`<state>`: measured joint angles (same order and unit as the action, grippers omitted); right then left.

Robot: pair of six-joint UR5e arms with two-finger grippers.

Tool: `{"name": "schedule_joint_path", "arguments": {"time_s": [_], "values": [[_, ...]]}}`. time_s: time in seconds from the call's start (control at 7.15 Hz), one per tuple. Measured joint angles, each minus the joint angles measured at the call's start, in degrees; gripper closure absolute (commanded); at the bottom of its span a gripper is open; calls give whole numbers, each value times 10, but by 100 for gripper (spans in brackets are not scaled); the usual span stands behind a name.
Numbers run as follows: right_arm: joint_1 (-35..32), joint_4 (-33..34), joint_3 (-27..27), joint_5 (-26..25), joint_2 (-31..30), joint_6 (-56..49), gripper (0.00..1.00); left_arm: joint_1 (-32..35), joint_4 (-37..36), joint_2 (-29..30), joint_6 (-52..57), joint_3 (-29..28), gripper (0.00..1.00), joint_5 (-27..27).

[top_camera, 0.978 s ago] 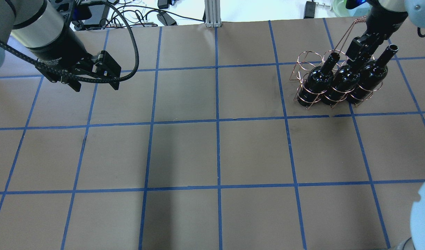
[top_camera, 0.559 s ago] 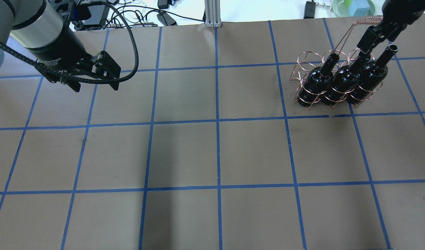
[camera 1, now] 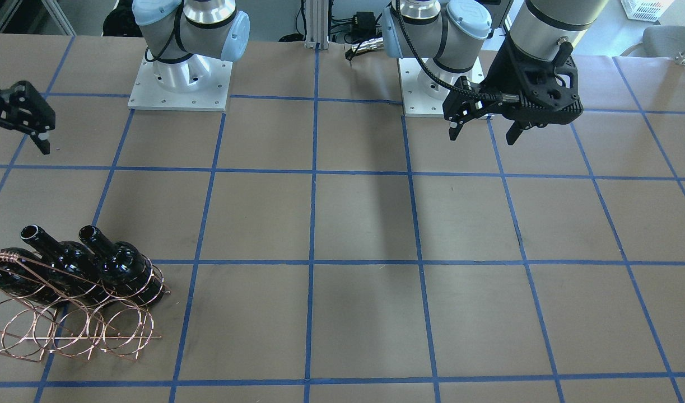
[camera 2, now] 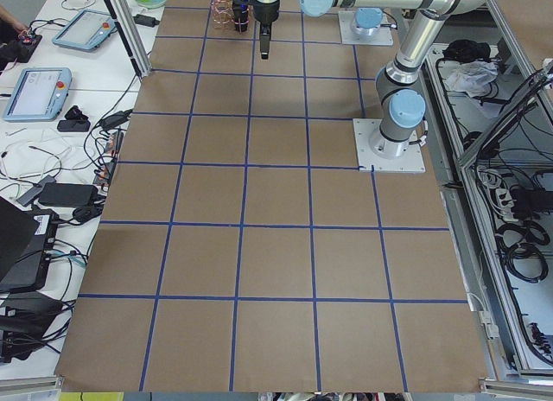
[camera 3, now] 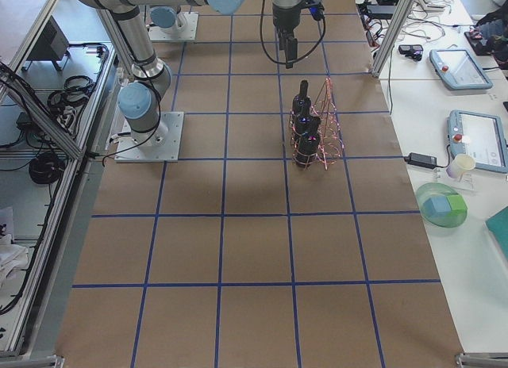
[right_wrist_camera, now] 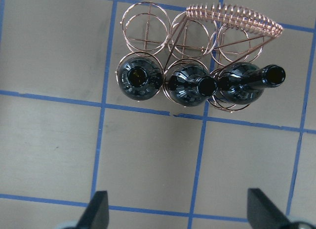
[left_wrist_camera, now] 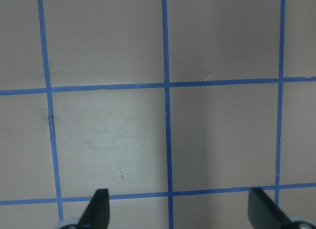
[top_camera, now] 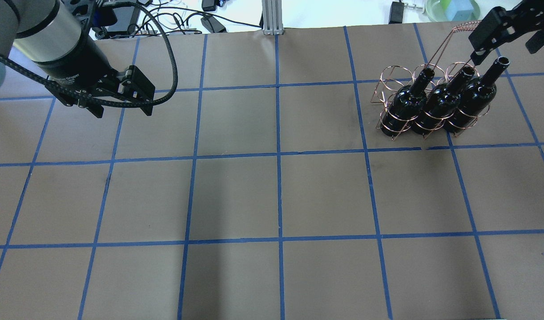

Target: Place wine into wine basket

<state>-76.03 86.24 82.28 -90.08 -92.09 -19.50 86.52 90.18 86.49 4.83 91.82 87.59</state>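
Note:
Three glossy black wine bottles (top_camera: 407, 100) (top_camera: 438, 104) (top_camera: 472, 100) stand side by side in the near row of the copper wire basket (top_camera: 389, 82) at the far right of the table. The basket's far row of loops (right_wrist_camera: 145, 26) is empty, and its coiled handle (right_wrist_camera: 232, 19) arches over them. My right gripper (top_camera: 505, 46) is open and empty, well above and behind the bottles; the right wrist view looks down on the bottle mouths (right_wrist_camera: 190, 86). My left gripper (top_camera: 122, 110) is open and empty above the far left of the table.
A green bowl with a blue block (top_camera: 452, 9) sits off the table's far right corner. Cables and an aluminium post (top_camera: 272, 18) line the far edge. The brown table is marked with a blue tape grid (top_camera: 278, 153).
My right gripper has left the middle bottle's neck and has risen up and away to the right, open. The bottles, the basket and the left arm have not moved.

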Motion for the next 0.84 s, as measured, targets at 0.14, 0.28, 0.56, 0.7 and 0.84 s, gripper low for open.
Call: {"name": "schedule_joint_path", "arguments": {"time_s": [0.14, 0.28, 0.56, 0.7, 0.84], "values": [[-23, -9, 0, 5, -9, 61, 0, 0, 0, 0, 0, 0, 0, 0], [-60, -10, 1, 3, -7, 110, 0, 0, 0, 0, 0, 0, 0, 0], [-110, -10, 5, 1, 4, 159, 0, 0, 0, 0, 0, 0, 0, 0], [-117, -9, 9, 2, 9, 167, 0, 0, 0, 0, 0, 3, 0, 0], [-119, -8, 12, 2, 12, 167, 0, 0, 0, -1, -1, 8, 0, -1]]}}
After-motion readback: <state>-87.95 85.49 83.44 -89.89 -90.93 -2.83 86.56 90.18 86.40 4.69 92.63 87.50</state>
